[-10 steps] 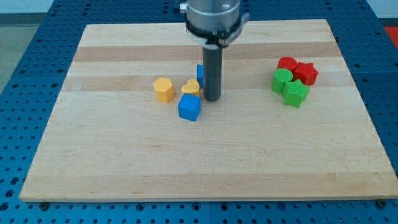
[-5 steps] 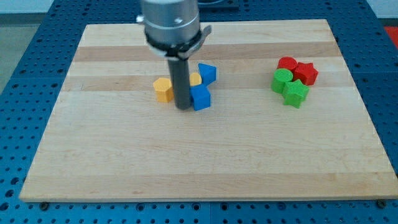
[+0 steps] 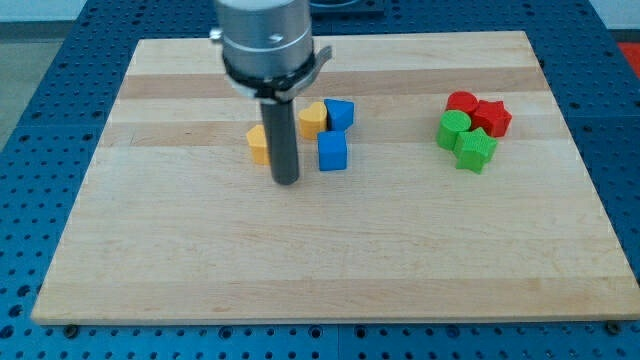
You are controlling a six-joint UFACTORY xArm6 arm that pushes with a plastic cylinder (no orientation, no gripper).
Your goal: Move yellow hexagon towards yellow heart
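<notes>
The yellow hexagon block [image 3: 258, 145], moulded plastic by its look, sits on the pale wooden board [image 3: 150, 250] left of centre, partly hidden behind my dark rod. My tip [image 3: 286, 182] rests at about four o'clock of it, just beside it. There is no claw here, only the rod, so nothing is spread or pinched. The yellow heart block [image 3: 312, 120] lies at roughly two o'clock from the hexagon, near two blue blocks [image 3: 333, 152]. In my judgement the tip must reach the hexagon's eight o'clock side to push it heartward.
</notes>
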